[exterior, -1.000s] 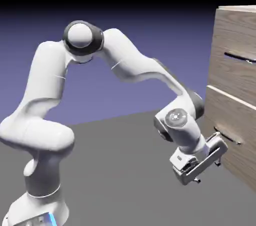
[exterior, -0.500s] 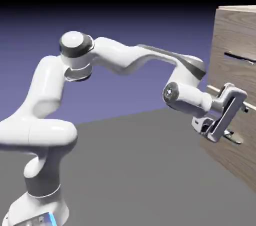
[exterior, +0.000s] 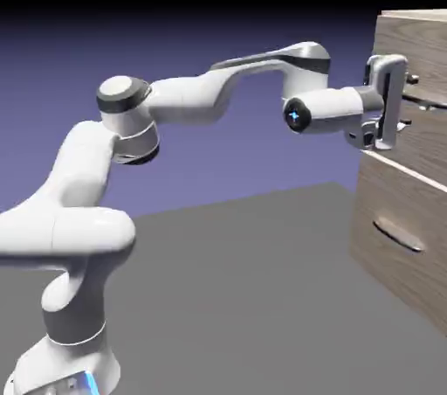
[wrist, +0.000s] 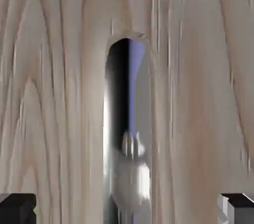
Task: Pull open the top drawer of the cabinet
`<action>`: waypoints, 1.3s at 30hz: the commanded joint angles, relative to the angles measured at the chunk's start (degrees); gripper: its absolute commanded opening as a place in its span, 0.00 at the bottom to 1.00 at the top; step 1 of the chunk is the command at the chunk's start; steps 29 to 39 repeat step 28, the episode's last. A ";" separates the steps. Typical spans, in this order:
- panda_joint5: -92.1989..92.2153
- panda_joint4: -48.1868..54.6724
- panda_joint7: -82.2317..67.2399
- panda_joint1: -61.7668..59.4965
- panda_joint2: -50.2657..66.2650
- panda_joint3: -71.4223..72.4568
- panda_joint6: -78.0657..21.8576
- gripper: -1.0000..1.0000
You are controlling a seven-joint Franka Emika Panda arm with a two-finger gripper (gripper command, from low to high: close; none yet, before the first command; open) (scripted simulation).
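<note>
The cabinet (exterior: 417, 39) stands at the exterior view's right, a tall light brown wood-grain box. Its top drawer (exterior: 431, 65) carries a thin dark bar handle (exterior: 430, 106). My gripper (exterior: 408, 103) is level with that handle, its fingers one above the other, straddling the handle's near end. In the hand view the drawer front (wrist: 54, 94) fills the frame. There the shiny handle (wrist: 125, 134) runs upright through the middle. My gripper (wrist: 127, 210) is open, with both dark fingertips (wrist: 17, 209) far out at the bottom corners, clear of the bar.
Below the top drawer sits a second drawer front (exterior: 397, 210) with a pale curved handle (exterior: 397, 236) and a white edge strip (exterior: 403, 169). The grey table (exterior: 244, 297) stretches between the robot's base and the cabinet.
The arm has swung up from the lower drawer's handle to the top drawer's handle. The hand has straightened, so its fingers now bracket the bar, and they have stayed wide open.
</note>
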 commanded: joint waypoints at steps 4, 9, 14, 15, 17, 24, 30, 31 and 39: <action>-0.16 -6.23 -1.29 4.64 -0.43 -2.17 -1.88 0.00; -0.97 -16.61 -2.97 12.76 -0.63 -6.40 -4.78 0.00; -2.60 -26.99 -3.94 21.37 0.12 -11.43 -7.28 0.00; -3.04 -29.06 -4.03 23.16 0.41 -12.53 -7.72 0.00; -4.06 -33.21 -4.11 26.79 1.17 -14.82 -8.52 0.00; -9.15 -46.87 -3.12 39.38 5.57 -23.26 -10.20 0.00; -11.60 -50.92 -2.32 43.53 7.65 -26.17 -10.08 1.00; -11.60 -50.92 -2.32 43.53 7.65 -26.17 -10.08 1.00; -11.60 -50.92 -2.32 43.53 7.65 -26.17 -10.08 1.00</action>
